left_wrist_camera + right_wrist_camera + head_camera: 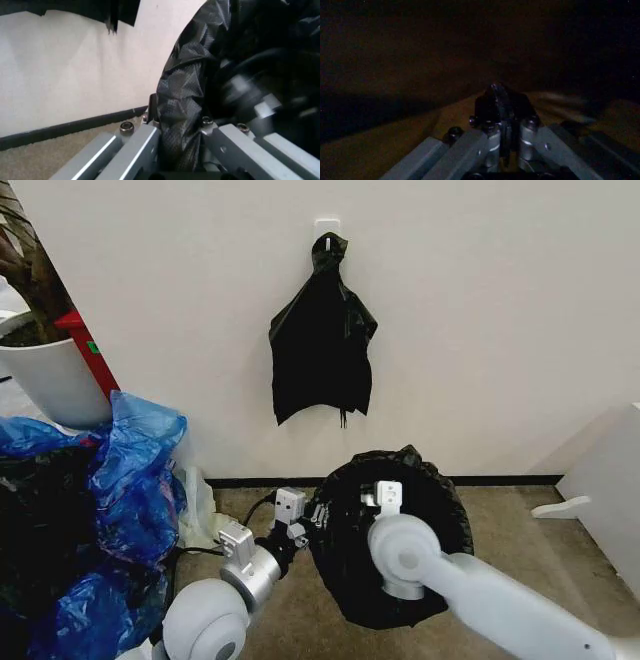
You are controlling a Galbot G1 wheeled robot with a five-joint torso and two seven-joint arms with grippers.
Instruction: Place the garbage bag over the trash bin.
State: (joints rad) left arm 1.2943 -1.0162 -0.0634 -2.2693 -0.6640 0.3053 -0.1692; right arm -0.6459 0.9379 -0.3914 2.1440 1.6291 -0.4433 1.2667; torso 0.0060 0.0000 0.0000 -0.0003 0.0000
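Ideally the left pincer, clamped on the crinkly glossy black plastic garbage bag, would tug its edge evenly down, while the right pincer, closed inside the bag, stays clear.

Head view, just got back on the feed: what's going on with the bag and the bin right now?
The garbage bag is draped over the bin on the floor by the wall, covering it completely. The left hand is clamped on the bag's outer edge on the bin's left side. The right hand is shut and reaches down inside the dark lined opening. A black bag hangs on the wall above.
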